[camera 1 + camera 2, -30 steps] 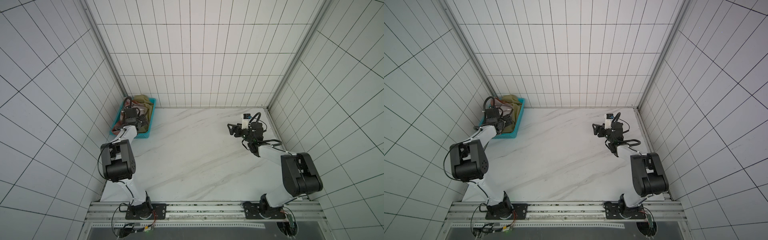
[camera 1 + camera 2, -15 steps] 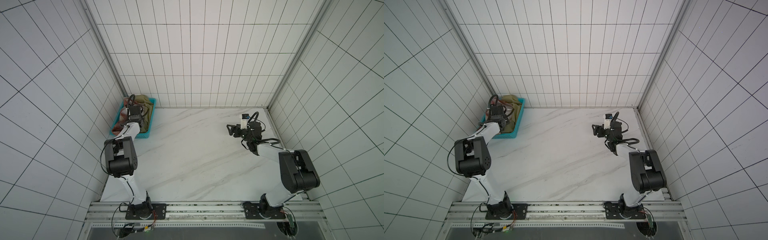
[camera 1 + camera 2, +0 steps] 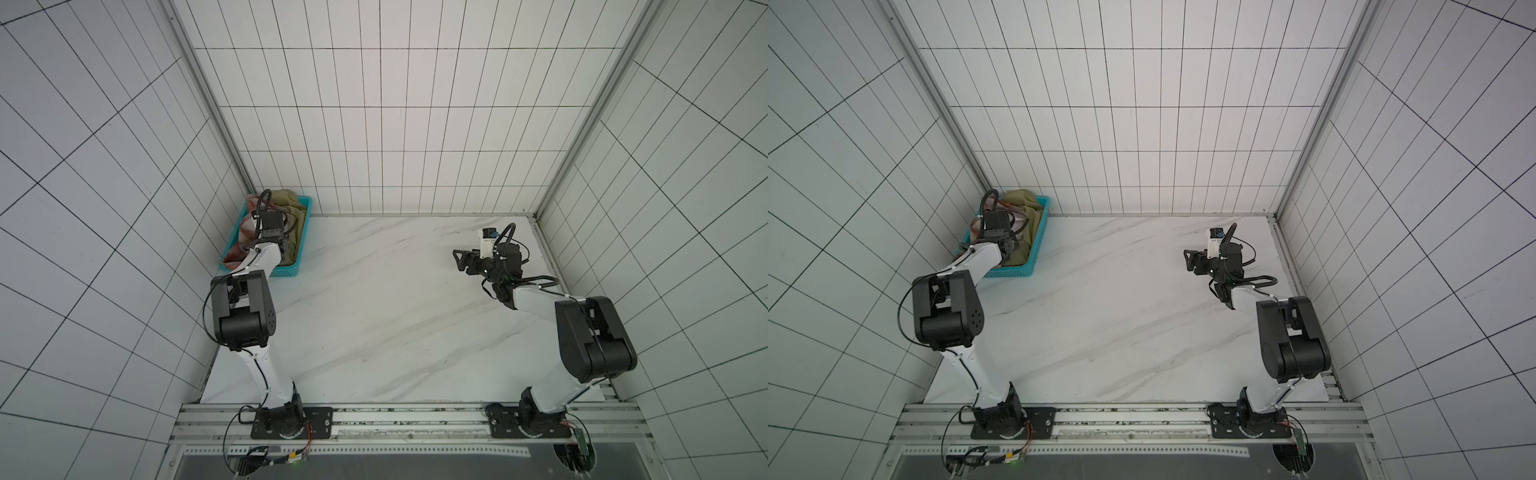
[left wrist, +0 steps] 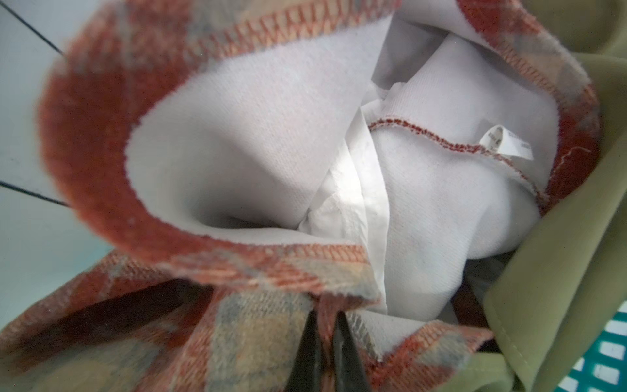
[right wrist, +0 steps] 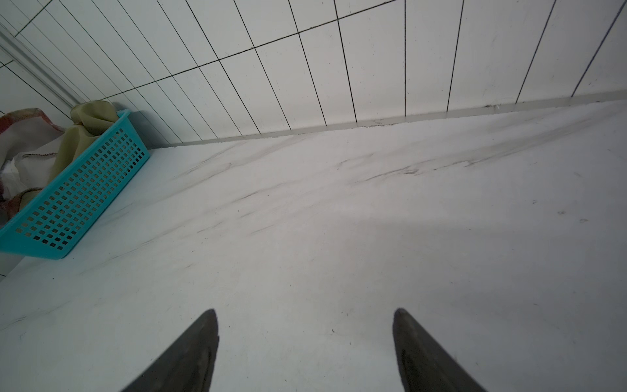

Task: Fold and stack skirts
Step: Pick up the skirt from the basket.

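The left gripper [image 4: 325, 320] is down in the basket [image 4: 610, 359]. Its two dark fingers [image 4: 307, 353] are pinched together on a fold of the plaid skirt [image 4: 251, 325], and a narrow ridge of red-rust cloth stands between the tips. Just beyond the fingers, the skirt's stitched hem curls into an open loop that shows the pale lining [image 4: 258, 135]. Deeper inside, a small white label [image 4: 505, 146] sits on a red-stitched seam. The olive skirt [image 4: 559, 271] lies to one side of the fingers, touching the plaid one and draping against the teal basket wall. In both top views the left wrist hides the fingertips above the basket, which sits in the table's far left corner against the walls.

The right gripper [image 5: 305, 310] hangs over the marble table [image 5: 339, 220], well apart from the basket. Its fingers [image 5: 190, 356] are spread wide, with only table surface showing between them. Far ahead of those fingers and off to one side, both skirts are heaped above the basket's rim.
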`<state>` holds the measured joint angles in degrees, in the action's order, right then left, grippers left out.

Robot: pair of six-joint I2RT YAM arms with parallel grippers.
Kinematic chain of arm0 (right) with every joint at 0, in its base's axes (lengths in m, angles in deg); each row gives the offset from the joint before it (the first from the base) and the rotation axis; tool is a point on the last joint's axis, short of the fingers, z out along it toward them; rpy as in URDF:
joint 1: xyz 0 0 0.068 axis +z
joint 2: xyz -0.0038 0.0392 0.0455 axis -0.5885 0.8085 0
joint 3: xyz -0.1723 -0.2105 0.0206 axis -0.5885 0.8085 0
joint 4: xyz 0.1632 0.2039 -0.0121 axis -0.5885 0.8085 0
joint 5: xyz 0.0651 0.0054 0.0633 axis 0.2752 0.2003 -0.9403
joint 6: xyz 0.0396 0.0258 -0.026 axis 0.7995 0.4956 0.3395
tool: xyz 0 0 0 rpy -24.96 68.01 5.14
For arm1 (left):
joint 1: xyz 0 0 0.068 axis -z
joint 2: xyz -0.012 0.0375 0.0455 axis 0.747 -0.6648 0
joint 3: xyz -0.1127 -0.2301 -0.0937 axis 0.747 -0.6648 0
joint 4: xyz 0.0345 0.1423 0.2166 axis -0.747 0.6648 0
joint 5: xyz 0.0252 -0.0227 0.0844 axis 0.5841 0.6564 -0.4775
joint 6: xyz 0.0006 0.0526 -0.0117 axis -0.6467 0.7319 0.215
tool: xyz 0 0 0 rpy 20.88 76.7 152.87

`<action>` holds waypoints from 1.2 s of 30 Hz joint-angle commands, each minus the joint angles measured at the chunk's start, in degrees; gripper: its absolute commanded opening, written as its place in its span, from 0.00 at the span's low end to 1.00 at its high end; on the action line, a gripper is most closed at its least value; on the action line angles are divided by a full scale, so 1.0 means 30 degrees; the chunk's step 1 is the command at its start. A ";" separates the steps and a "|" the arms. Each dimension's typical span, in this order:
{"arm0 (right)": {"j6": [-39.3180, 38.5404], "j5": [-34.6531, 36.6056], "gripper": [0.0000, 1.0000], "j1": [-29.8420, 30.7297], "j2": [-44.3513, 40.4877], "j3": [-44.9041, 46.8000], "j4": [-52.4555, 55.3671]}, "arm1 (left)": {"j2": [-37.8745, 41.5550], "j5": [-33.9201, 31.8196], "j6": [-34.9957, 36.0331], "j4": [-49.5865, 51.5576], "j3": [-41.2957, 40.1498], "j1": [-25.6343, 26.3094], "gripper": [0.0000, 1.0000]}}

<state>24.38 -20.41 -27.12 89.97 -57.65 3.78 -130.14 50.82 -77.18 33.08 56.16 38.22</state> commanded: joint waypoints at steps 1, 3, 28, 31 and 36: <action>-0.0035 -0.0269 0.79 -0.0028 -0.0134 -0.1765 0.0180 | 0.2204 -0.0097 -0.0087 -0.0534 -0.0281 0.0121 0.00; 0.0020 -0.0297 0.79 -0.0017 -0.0324 -0.1727 0.0195 | 0.3158 0.0035 -0.0012 -0.0627 -0.0352 0.0118 0.00; 0.1193 -0.0624 0.77 -0.0016 -0.2846 -0.0670 -0.0339 | 0.7384 0.5952 0.0351 0.0403 0.9611 0.0147 0.00; 0.1205 -0.0728 0.77 -0.0018 -0.2945 -0.0594 -0.0303 | 0.7482 0.7616 -0.0352 -0.0413 1.0307 0.0154 0.00; 0.1322 -0.0815 0.77 -0.0017 -0.3201 -0.0447 -0.0405 | 0.8353 1.0511 -0.2111 -0.2976 0.9954 0.0147 0.00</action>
<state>27.46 -21.78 -27.12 81.95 -57.65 3.83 -107.69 75.43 -79.74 31.90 85.60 38.53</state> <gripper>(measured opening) 0.769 0.053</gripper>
